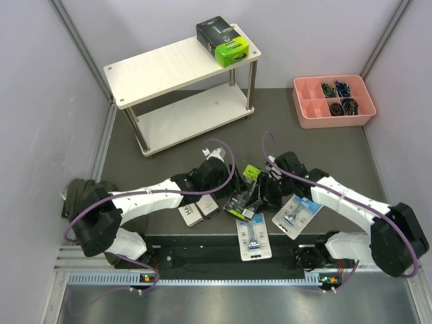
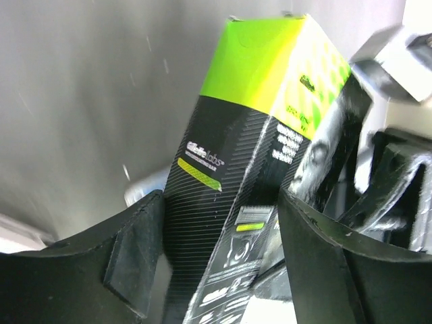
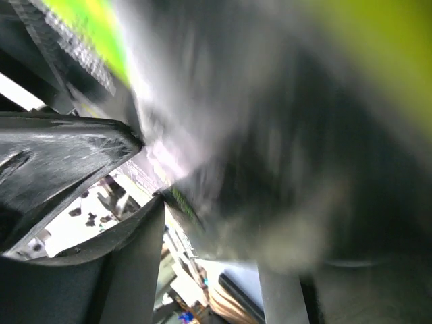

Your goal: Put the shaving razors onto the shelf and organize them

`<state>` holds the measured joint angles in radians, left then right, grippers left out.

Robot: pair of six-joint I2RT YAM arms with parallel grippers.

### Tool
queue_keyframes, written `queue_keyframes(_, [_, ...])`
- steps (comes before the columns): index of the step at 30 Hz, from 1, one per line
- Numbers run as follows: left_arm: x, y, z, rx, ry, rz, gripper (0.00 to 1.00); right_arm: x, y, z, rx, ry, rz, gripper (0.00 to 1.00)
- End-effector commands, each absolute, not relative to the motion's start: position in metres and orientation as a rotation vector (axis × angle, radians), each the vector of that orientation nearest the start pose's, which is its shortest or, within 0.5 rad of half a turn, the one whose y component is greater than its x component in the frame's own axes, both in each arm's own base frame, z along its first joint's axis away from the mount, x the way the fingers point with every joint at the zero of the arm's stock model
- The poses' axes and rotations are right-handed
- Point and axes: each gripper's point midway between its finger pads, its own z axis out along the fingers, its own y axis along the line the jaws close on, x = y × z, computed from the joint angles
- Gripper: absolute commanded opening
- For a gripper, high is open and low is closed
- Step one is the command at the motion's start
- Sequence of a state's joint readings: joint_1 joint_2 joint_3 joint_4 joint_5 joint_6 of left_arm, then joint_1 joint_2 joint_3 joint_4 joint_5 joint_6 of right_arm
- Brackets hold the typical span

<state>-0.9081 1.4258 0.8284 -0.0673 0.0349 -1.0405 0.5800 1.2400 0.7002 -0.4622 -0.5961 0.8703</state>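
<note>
Centre of the table (image 1: 135,145): a black-and-green pack (image 1: 248,185) stands between the two grippers. Left gripper (image 2: 216,256) straddles it, jaws wide; right gripper (image 3: 145,169) grips its edge. Probable step: handover. Next, lift to the shelf (image 1: 162,67), upper left, beside the placed pack (image 1: 223,40).

Pale whitish wood two-tier shelf (image 1: 177,67), metal posts. Flat pack (image 1: 223,40) on top tier: black with lime-green. Second black pack (image 2: 246,182): lime-green top, fine pale diagonal stripes. Clear blister packs (image 1: 295,214) (image 1: 252,237): blue cards. Pink plastic compartment tray (image 1: 307,115). Dark grey table mat (image 1: 182,152).
</note>
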Motion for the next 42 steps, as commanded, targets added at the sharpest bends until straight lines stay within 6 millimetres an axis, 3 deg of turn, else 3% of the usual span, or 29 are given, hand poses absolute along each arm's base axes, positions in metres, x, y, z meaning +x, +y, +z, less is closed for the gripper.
queue_keyframes(1, [0.131,-0.374,0.137,-0.028,2.591,-1.367,0.66,0.172,0.261,0.15,-0.017,2.544,1.311,0.49])
queue_keyframes(7, [0.103,-0.373,0.101,-0.019,2.69,-1.338,0.66,0.155,0.238,0.115,0.048,2.613,1.198,0.55])
queue_keyframes(11, [0.094,-0.381,0.097,0.017,2.71,-1.334,0.66,0.149,0.225,0.091,0.103,2.638,1.122,0.65])
queue_keyframes(16, [0.092,-0.382,0.093,0.014,2.721,-1.318,0.67,0.149,0.219,0.08,0.137,2.626,1.088,0.76])
queue_keyframes(24, [0.096,-0.377,0.086,-0.023,2.709,-1.287,0.69,0.131,0.215,0.061,0.131,2.686,1.111,0.76])
queue_keyframes(29, [0.094,-0.37,0.073,-0.076,2.738,-1.266,0.78,0.12,0.212,0.054,0.136,2.704,1.135,0.75])
queue_keyframes(34, [0.093,-0.36,0.052,-0.144,2.776,-1.201,0.81,0.114,0.209,0.049,0.151,2.709,1.147,0.72])
queue_keyframes(37, [0.09,-0.357,0.04,-0.173,2.797,-1.193,0.81,0.113,0.21,0.05,0.153,2.705,1.16,0.7])
queue_keyframes(42, [0.094,-0.36,0.04,-0.161,2.736,-1.25,0.8,0.114,0.215,0.062,0.123,2.663,1.22,0.63])
